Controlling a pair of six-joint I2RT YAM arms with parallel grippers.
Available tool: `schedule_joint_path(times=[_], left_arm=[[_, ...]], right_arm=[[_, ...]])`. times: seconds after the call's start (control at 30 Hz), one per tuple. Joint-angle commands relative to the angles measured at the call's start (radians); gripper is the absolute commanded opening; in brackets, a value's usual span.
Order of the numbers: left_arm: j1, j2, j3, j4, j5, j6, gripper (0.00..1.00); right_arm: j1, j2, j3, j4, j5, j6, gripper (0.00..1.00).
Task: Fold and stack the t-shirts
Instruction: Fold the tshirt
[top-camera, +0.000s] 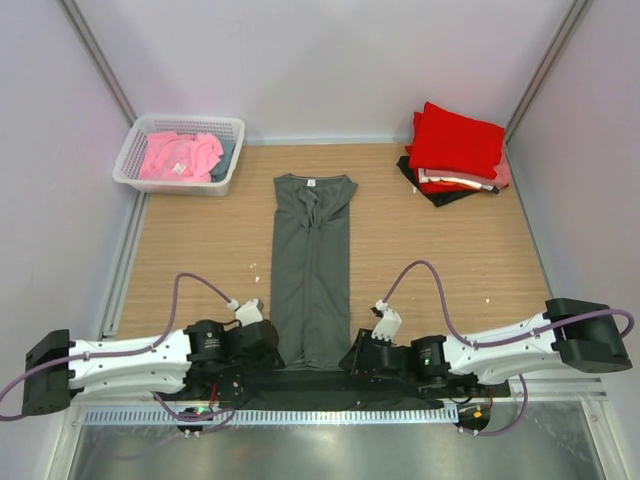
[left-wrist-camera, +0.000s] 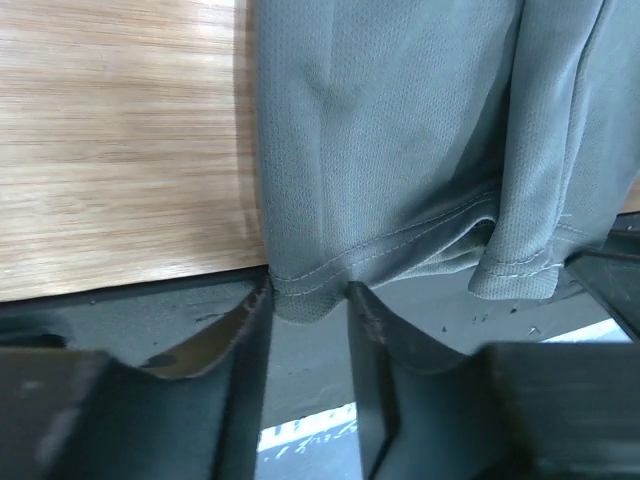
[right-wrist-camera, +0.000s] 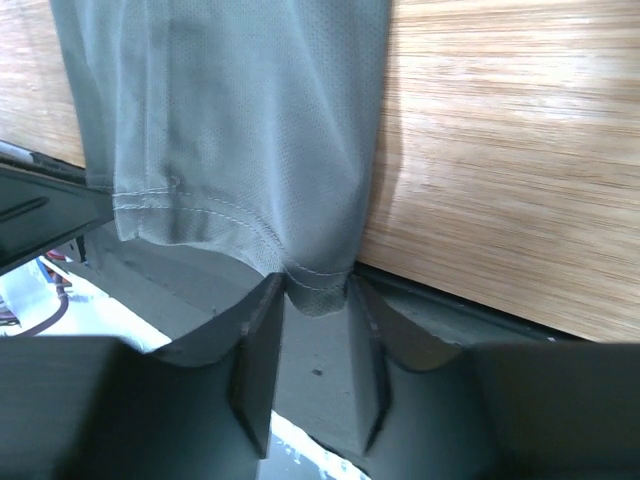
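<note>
A dark grey t-shirt (top-camera: 312, 270), folded lengthwise into a long narrow strip, lies in the middle of the wooden table with its white neck label at the far end. My left gripper (top-camera: 266, 352) is at the strip's near left hem corner. In the left wrist view (left-wrist-camera: 308, 296) the gripper is closing on the bunched hem (left-wrist-camera: 300, 290). My right gripper (top-camera: 360, 354) is at the near right hem corner. In the right wrist view (right-wrist-camera: 316, 286) it is closing on the hem (right-wrist-camera: 318, 280). A stack of folded shirts, red (top-camera: 455, 140) on top, lies at the far right.
A white latticed basket (top-camera: 128, 168) at the far left holds a pink shirt (top-camera: 178, 155) and something grey. A black shirt (top-camera: 436, 194) shows at the bottom of the stack. A dark mat (top-camera: 310, 385) runs along the table's near edge between the arm bases.
</note>
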Motion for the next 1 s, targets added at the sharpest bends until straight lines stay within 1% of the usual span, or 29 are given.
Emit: schedule_joint_path(times=[0.0, 0.07, 0.1, 0.13, 0.17, 0.2, 0.3, 0.37, 0.43, 0.57, 0.63, 0.77, 0.87, 0.97], left_arm=[[-0.027, 0.026, -0.025, 0.032, -0.023, -0.040, 0.31], [-0.041, 0.038, -0.023, 0.043, -0.029, -0.040, 0.21], [-0.045, 0.043, -0.023, 0.044, -0.030, -0.042, 0.09], [-0.053, 0.049, -0.019, 0.044, -0.036, -0.043, 0.03], [-0.056, 0.050, -0.017, 0.044, -0.036, -0.043, 0.00], [-0.058, 0.049, -0.016, 0.046, -0.036, -0.046, 0.00], [-0.073, 0.037, -0.006, 0.037, -0.047, -0.049, 0.00], [-0.084, 0.020, 0.006, 0.023, -0.061, -0.057, 0.00], [-0.093, 0.009, 0.017, -0.020, -0.075, -0.065, 0.00], [-0.097, -0.014, 0.037, -0.059, -0.092, -0.059, 0.00], [-0.097, -0.006, 0.061, -0.066, -0.092, -0.045, 0.00], [-0.097, 0.018, 0.130, -0.104, -0.095, -0.019, 0.00], [-0.097, 0.020, 0.202, -0.143, -0.122, -0.004, 0.00], [-0.094, 0.015, 0.297, -0.229, -0.187, 0.027, 0.01]], right_arm=[[-0.007, -0.013, -0.032, -0.020, 0.032, 0.005, 0.36], [-0.007, -0.016, -0.044, -0.014, 0.029, 0.012, 0.30], [-0.005, -0.016, -0.047, -0.012, 0.027, 0.014, 0.23], [-0.005, -0.021, -0.054, -0.012, 0.027, 0.017, 0.17], [-0.005, -0.027, -0.057, -0.014, 0.028, 0.017, 0.12], [-0.005, -0.031, -0.060, -0.018, 0.033, 0.022, 0.01], [-0.007, -0.076, -0.058, -0.081, 0.056, 0.040, 0.01], [-0.005, -0.130, -0.057, -0.162, 0.070, 0.071, 0.01], [-0.005, -0.188, -0.057, -0.220, 0.084, 0.083, 0.01], [-0.004, -0.234, -0.046, -0.237, 0.088, 0.049, 0.01], [-0.005, -0.216, -0.011, -0.230, 0.081, 0.026, 0.01], [-0.002, -0.109, 0.092, -0.260, 0.091, -0.017, 0.01], [-0.002, -0.088, 0.172, -0.322, 0.133, -0.024, 0.01], [-0.021, -0.099, 0.245, -0.391, 0.170, -0.050, 0.01]])
